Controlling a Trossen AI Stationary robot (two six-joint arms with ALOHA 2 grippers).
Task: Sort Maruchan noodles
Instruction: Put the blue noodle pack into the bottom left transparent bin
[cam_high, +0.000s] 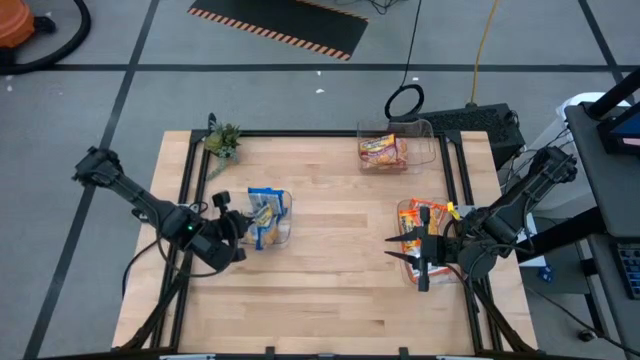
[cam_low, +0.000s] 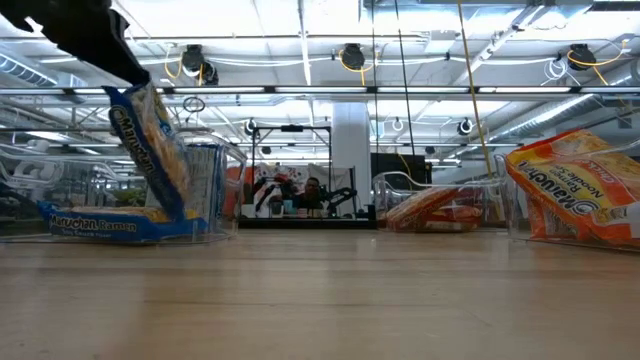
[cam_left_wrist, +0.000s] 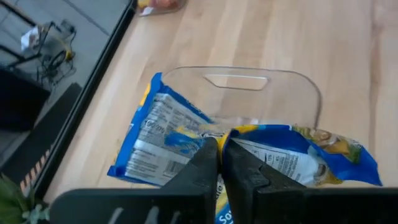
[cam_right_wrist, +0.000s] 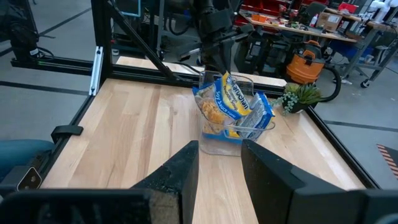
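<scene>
My left gripper (cam_high: 243, 222) is shut on a yellow-and-blue noodle packet (cam_low: 150, 150) over the clear bin (cam_high: 284, 226) on the table's left side. A second yellow-and-blue packet (cam_low: 98, 223) lies flat on that bin's floor. My right gripper (cam_high: 400, 252) is open and touches nothing, beside the near right bin (cam_high: 405, 208) that holds orange-red packets (cam_low: 580, 190). A far bin (cam_high: 430, 130) holds more packets (cam_high: 384, 151), orange-red and pale. In the right wrist view the open fingers (cam_right_wrist: 186, 168) point across the table at the left bin (cam_right_wrist: 233, 102). My left gripper pinches the yellow-and-blue packet between its two fingers (cam_left_wrist: 205, 165) at the packet's upper edge (cam_left_wrist: 233, 134). It comes from above, slanting in from the table's left. The packet hangs tilted below the fingers, and its lower end (cam_low: 175, 205) reaches down inside the bin.
A small green plant (cam_high: 222, 140) stands at the table's far left corner. The middle of the wooden table (cam_high: 340, 250) lies between the bins. A black frame rail (cam_high: 185, 190) runs along the table's edges. Cables and equipment sit beyond the far edge.
</scene>
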